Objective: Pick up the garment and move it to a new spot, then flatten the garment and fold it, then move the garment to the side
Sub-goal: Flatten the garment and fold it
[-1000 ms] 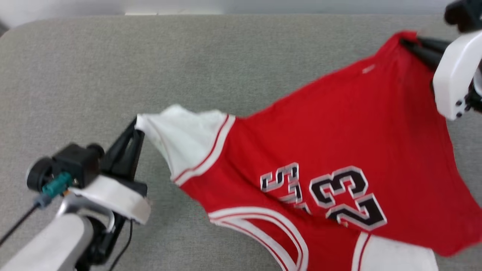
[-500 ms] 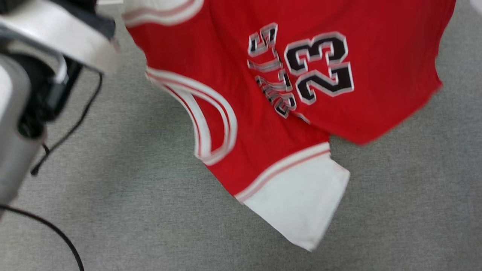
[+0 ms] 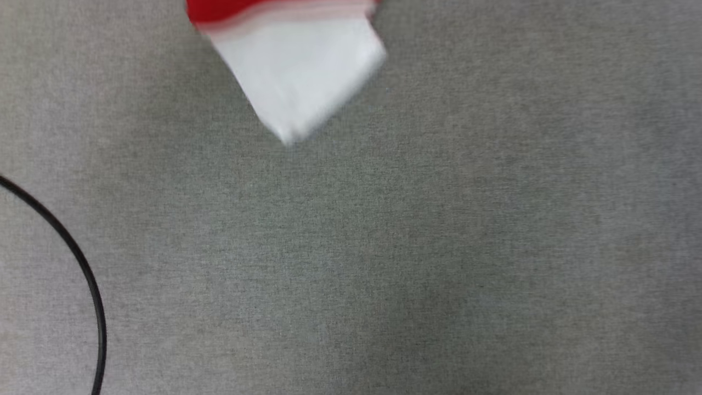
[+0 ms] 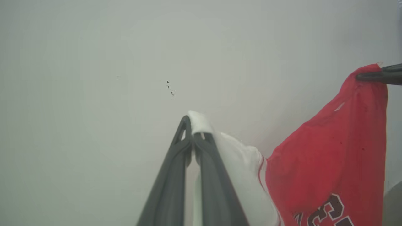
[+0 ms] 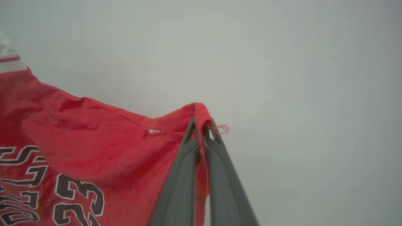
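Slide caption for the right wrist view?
Right gripper shut on a red corner of the garment, whose black, white-outlined 23 shows at lower left.

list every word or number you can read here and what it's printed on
"23": black, white-outlined number on the red garment, right wrist view, turned sideways, one digit clipped by the bottom edge.
Unreadable: letters beside it on the garment, cut off by the left edge.
Unreadable: digit fragment on the garment, left wrist view, cut off by the bottom edge.
Head view: no text.
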Robot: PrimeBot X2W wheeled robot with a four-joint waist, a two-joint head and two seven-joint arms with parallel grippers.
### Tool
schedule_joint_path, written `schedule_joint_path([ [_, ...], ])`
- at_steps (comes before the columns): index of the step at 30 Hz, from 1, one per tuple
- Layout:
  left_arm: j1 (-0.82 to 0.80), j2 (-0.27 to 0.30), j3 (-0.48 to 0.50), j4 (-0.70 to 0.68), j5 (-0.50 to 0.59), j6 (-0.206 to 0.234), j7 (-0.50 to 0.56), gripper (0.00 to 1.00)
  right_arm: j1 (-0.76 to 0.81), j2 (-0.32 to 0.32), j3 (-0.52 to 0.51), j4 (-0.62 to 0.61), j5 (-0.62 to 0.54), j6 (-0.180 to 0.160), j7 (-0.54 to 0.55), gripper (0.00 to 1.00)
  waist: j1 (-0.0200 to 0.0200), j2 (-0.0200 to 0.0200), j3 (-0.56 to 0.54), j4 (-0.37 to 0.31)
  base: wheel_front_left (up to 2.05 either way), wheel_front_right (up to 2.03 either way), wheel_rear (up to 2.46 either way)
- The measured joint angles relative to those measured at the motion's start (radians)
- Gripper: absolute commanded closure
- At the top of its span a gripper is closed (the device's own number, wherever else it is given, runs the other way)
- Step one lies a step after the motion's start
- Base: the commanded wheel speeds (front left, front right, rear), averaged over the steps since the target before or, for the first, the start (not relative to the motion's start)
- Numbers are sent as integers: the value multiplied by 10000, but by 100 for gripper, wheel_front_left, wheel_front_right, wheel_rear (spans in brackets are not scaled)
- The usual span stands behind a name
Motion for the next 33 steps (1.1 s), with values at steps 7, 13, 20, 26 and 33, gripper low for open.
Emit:
schedule_joint_path([
  [7,-2454,-581,-96,1730,58,-477,-73,100,-1787,105,447,798,-334,0,59,100,0,0,608,142,0,0,0],
  [13,-3289,-855,-278,3007,40,-656,-470,100,-2540,268,792,1812,-359,0,-334,100,0,0,1009,245,0,0,0],
  [20,-2886,-984,-681,3940,-251,-742,-1093,100,-2197,472,1528,2568,-21,0,-949,100,0,0,1255,195,0,0,0],
  [26,-1442,-984,-1158,4240,-658,-794,-1708,100,-891,759,2136,3112,523,0,-1666,100,-1,0,1090,120,0,0,0],
  [33,941,-581,-1624,4149,-1277,-798,-2401,100,895,1057,3091,3522,1262,0,-2364,100,-1,0,549,18,0,0,0],
])
